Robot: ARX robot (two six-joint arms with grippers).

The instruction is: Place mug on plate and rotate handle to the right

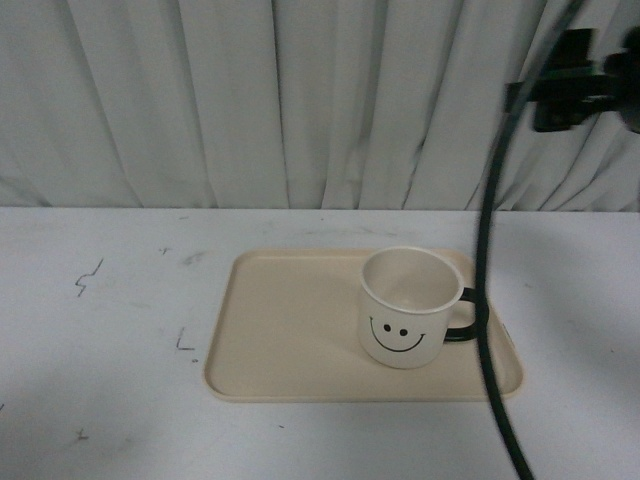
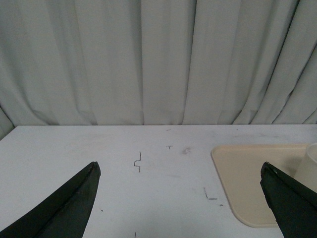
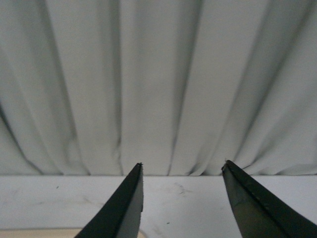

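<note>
The cream-white mug (image 1: 405, 305) with a black smiley face stands upright on the right part of the beige plate (image 1: 285, 330). Its black handle (image 1: 465, 315) points right. In the left wrist view my left gripper (image 2: 180, 165) is open above the bare table, left of the plate (image 2: 247, 168), and a sliver of the mug (image 2: 310, 166) shows at the frame's edge. My right gripper (image 3: 183, 163) is nearly closed, held high and facing the curtain, with nothing between its fingers. A thin strip of the plate (image 3: 59, 234) shows below it.
A black cable (image 1: 487, 300) hangs from the right arm (image 1: 575, 85) at the upper right and runs down in front of the plate's right edge, close to the handle. A white pleated curtain (image 1: 300, 100) closes the back. The white table (image 1: 100, 340) has small pen marks.
</note>
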